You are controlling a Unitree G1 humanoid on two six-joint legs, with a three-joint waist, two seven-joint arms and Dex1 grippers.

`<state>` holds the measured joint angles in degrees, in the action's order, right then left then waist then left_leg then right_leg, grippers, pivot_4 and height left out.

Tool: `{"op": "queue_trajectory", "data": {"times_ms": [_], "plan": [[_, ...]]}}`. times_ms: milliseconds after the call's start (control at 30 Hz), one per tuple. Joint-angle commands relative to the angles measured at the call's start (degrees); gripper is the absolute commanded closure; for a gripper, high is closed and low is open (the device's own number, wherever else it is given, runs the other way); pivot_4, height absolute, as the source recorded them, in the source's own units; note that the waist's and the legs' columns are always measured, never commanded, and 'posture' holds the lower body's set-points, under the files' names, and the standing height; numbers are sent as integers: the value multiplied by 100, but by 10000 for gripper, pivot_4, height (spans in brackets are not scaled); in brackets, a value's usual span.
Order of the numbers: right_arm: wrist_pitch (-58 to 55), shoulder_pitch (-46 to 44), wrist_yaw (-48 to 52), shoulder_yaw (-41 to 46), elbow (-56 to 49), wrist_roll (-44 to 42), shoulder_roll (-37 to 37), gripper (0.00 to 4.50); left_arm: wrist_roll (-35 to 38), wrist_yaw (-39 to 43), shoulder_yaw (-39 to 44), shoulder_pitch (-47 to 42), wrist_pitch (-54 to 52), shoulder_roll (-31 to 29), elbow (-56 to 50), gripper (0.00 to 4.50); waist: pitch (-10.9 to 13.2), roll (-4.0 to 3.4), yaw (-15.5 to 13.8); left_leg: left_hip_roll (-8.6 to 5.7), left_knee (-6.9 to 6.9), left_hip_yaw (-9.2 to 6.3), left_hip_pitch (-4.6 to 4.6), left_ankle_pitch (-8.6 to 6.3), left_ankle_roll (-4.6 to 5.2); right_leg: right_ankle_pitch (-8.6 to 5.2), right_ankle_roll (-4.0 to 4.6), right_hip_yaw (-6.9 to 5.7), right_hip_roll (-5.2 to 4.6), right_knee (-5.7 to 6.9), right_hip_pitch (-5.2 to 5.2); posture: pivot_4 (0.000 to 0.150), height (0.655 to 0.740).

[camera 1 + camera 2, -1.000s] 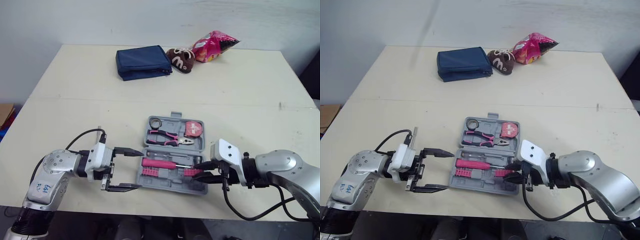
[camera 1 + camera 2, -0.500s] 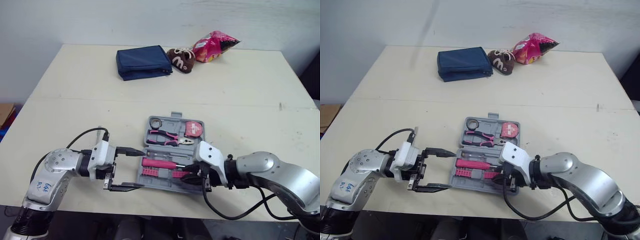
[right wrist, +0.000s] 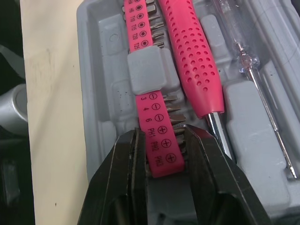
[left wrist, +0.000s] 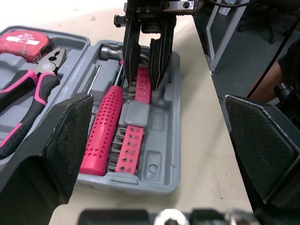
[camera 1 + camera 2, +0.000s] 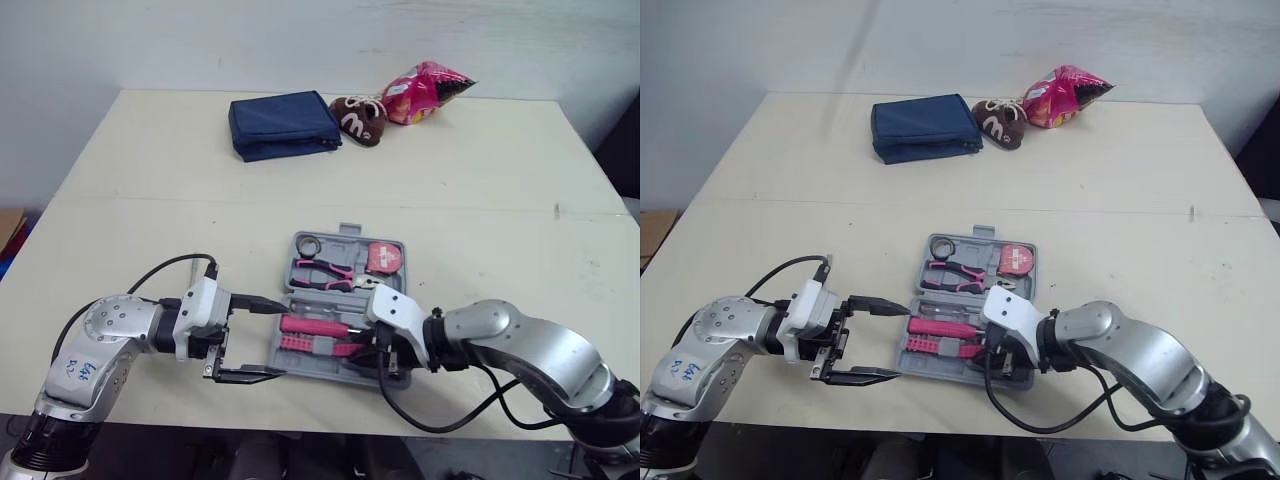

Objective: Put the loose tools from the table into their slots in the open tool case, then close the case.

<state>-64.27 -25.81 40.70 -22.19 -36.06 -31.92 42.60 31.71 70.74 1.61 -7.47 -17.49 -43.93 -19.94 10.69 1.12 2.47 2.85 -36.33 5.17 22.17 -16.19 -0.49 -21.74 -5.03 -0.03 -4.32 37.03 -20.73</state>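
Observation:
An open grey tool case lies near the table's front edge. It holds pink-handled pliers, a red tape measure, a pink hammer and a pink bit strip. My right gripper reaches into the case's front right corner. Its two fingers are closed against the two sides of the bit strip's end, which lies in its slot. My left gripper hovers at the case's left edge, open wide, with nothing between its fingers.
A folded blue pouch, a brown shoe-shaped toy and a pink snack bag lie at the far side of the table. The case sits close to the table's front edge.
My right gripper has moved left from the case's right end to over its front row, carrying the pink strip along. The left gripper has barely moved.

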Motion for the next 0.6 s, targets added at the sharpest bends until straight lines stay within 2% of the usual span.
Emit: {"op": "queue_trajectory", "data": {"times_ms": [33,300,367,400,467,600], "plan": [[-105,-64,-54,-99,37,83,-57,37163,107,-19,122,7,45,-36,-200,0,0,0,14,0,0,0,0,0,0,0,0,0,0,0,0,1500,7400],[-249,-41,-59,-47,-30,102,62,37164,75,-54,137,95,128,-3,-186,0,-1,1,37,-2,0,0,1,0,1,0,0,0,-3,-2,1,1500,7400],[-175,-12,-18,29,-91,94,128,26849,72,-61,140,135,162,3,-188,0,-1,1,38,-3,0,-1,1,0,1,0,0,-1,-5,-2,1,1500,7400],[3,14,84,129,-170,58,167,23616,74,-68,149,169,186,7,-192,0,-1,1,38,-4,0,-1,1,0,1,0,0,-1,-6,-2,2,1500,7400],[520,67,397,423,-399,-48,273,13917,71,-63,178,256,259,10,-165,0,-1,1,27,-5,-1,-1,2,-1,3,0,0,-1,-7,-3,2,1500,7400],[723,196,751,1144,-658,-366,645,13917,32,-41,257,339,419,7,11,0,0,3,23,-8,0,-1,3,-2,6,0,-1,-2,-10,-5,2,1500,7400]]}}
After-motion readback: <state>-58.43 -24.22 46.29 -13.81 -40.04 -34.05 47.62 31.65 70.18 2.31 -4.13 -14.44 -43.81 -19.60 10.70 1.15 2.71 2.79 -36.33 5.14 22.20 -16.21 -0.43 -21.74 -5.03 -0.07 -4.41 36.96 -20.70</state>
